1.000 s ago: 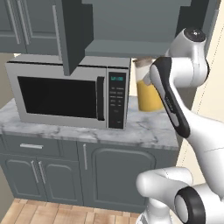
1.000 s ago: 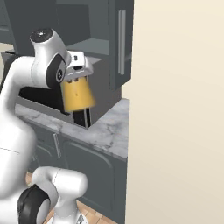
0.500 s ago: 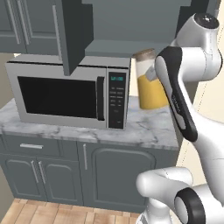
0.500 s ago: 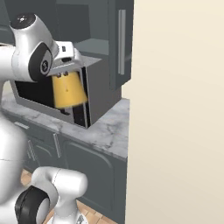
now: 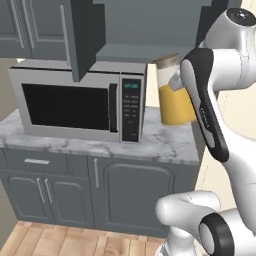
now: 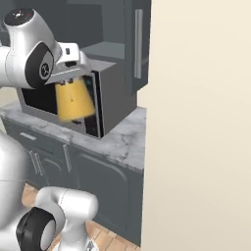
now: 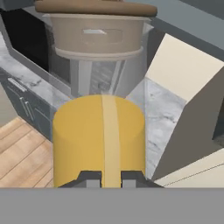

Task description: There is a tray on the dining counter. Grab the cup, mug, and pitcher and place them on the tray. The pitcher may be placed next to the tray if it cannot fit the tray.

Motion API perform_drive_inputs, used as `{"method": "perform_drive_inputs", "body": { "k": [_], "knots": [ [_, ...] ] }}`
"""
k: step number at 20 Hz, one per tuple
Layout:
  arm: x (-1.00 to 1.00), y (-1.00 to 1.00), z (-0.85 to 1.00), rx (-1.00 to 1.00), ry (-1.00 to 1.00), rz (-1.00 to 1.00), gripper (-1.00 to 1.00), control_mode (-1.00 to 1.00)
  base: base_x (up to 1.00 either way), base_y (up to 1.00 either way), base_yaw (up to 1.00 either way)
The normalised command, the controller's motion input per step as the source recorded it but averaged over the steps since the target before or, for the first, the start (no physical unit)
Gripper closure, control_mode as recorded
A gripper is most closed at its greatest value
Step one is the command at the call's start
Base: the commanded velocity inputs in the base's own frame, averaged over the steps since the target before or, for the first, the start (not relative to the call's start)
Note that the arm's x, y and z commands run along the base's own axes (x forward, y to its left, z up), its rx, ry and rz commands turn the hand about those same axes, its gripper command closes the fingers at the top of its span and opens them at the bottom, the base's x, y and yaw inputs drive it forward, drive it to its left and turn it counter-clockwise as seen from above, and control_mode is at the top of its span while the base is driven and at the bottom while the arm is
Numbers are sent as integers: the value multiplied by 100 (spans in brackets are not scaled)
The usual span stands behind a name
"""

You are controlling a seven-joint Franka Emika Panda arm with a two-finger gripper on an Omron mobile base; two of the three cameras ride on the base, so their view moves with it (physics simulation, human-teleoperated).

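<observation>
Left base view: a microwave (image 5: 80, 106) is seen on a grey-veined marble worktop (image 5: 165, 145), over dark grey cabinet doors (image 5: 140, 192); all of it lies to the left of and below the jaws.
Pitcher: the pitcher (image 5: 174, 92) is held in the air, clear of the worktop, just right of the microwave; its yellow-orange lower part and paler, clearer upper part are shown, and it is leaned slightly.
Arm: the white arm (image 5: 220, 70) is seen bent over the pitcher from the right, and the pitcher's right side is covered by it.
Right base view: the pitcher (image 6: 73, 100) is seen hanging under the jaws (image 6: 71, 73), in front of the microwave (image 6: 105, 105) and above the marble worktop (image 6: 122, 142); a cream wall (image 6: 201, 122) stands well to the right of the jaws.
Hand view: the pitcher (image 7: 98, 131) is seen pinched by its handle between the two dark finger tips (image 7: 92, 177).
Jaws: narrowly set and clamped on the pitcher.
</observation>
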Motion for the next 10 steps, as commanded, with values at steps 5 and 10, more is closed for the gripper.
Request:
{"method": "perform_drive_inputs", "body": {
  "k": [5,10],
  "knots": [
    [0,0,0,0,0,0,100,100,-84,-51,-3],
    [0,0,0,0,0,0,100,100,-52,-78,-44]
  ]
}}
